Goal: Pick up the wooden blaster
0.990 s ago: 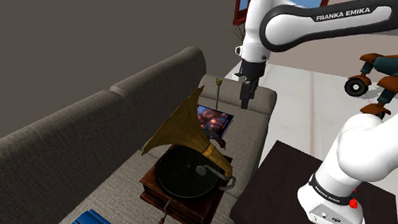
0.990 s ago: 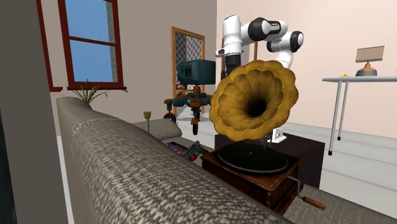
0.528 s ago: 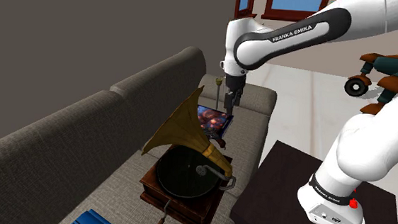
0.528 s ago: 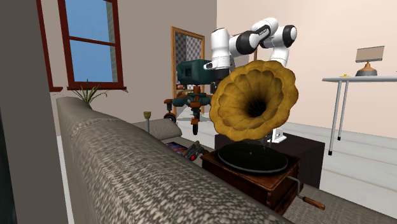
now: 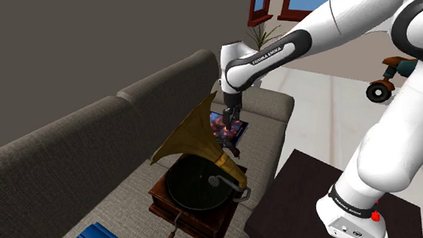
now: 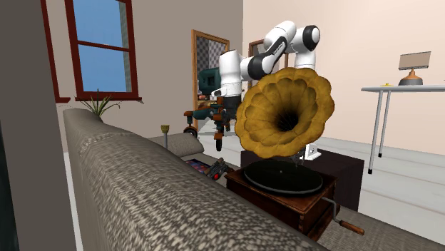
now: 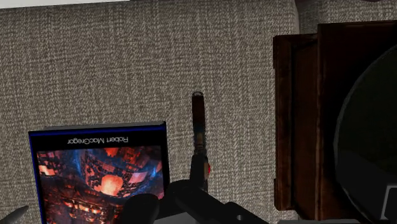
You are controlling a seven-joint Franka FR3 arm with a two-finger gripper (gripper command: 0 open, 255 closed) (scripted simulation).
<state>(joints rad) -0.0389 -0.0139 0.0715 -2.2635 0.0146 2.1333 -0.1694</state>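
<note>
Progress: nothing is lifted yet. The blaster lies on the sofa, so I judge this to be the approach stage.
Gripper position: the gripper hangs low over the seat, above the blaster and the book.
Gripper state: I cannot tell from these views whether it is spread or pressed together.
Left to do: by my reading, come down around the blaster, close on it and raise it clear of the seat.
Blaster location: flat on the seat cushion, between the book and the gramophone. It sits just beside the book's edge, with the barrel pointing away from the hand.
Blaster shape: a slim, round, straight barrel leading into a bulkier, lumpy body.
Blaster material: the barrel is reddish brown with a bluish band and a small red spot. The body looks dark, and no wood grain is plain to see.
Book: thin and flat, with a glossy cover, a dark border and a fiery red-and-blue picture.
Sofa: coarse grey-brown woven cloth, soft and padded.
Gramophone: a dark wooden box with a black disc on top. The flared, scalloped horn has a dull brassy look.
</note>
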